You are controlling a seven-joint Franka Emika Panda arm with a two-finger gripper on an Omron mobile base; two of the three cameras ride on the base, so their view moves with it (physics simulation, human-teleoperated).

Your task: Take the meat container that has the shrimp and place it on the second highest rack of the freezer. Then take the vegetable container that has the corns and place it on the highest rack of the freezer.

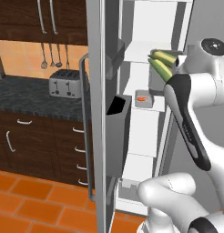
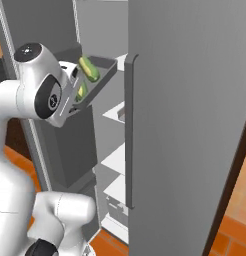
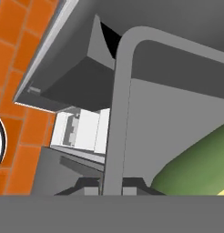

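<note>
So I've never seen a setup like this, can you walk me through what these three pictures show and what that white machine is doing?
It's a rendered kitchen scene. The white machine is a robot arm on a base that drives. Two pictures come from cameras on that base, looking past the arm from its left and from its right. The third comes from a camera on the robot's hand, so it looks tilted.

The tall grey thing is an open freezer with white shelves. The arm's fingers are shut on the rim of a long grey tray, the vegetable container, which holds yellow-green corns. The tray is lifted and tilted near the upper shelves, not yet set down.

A smaller tray with an orange shrimp, the meat container, already sits on a shelf below. To the left, a toaster stands on a dark counter.
</note>
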